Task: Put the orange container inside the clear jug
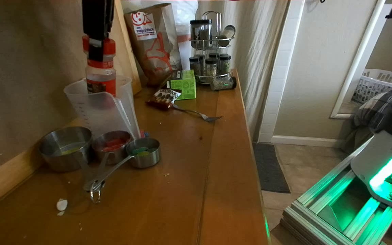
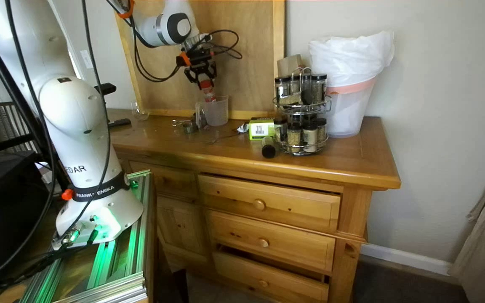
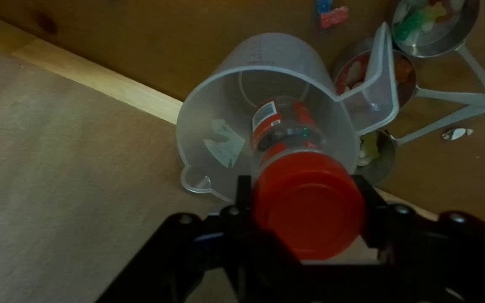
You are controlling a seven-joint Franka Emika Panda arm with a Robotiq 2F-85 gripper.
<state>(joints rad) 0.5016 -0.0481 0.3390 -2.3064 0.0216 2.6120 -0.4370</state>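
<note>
The orange container is a see-through bottle with a red cap and red label bands (image 1: 101,83). It also shows in an exterior view (image 2: 208,91), and its red cap fills the middle of the wrist view (image 3: 308,206). My gripper (image 3: 303,191) is shut on the bottle at the cap; it shows in both exterior views (image 1: 96,47) (image 2: 201,75). The bottle hangs slightly tilted over the mouth of the clear jug (image 1: 97,112), its lower end around rim height. The jug stands upright on the wooden top, also visible in an exterior view (image 2: 220,112) and the wrist view (image 3: 276,52).
Metal measuring cups (image 1: 65,149) holding coloured pieces stand close to the jug on its handle side. A fork (image 1: 199,114), a snack packet (image 1: 165,98), a green box (image 1: 185,85), a spice rack (image 1: 213,51) and a paper bag (image 1: 155,51) stand farther along.
</note>
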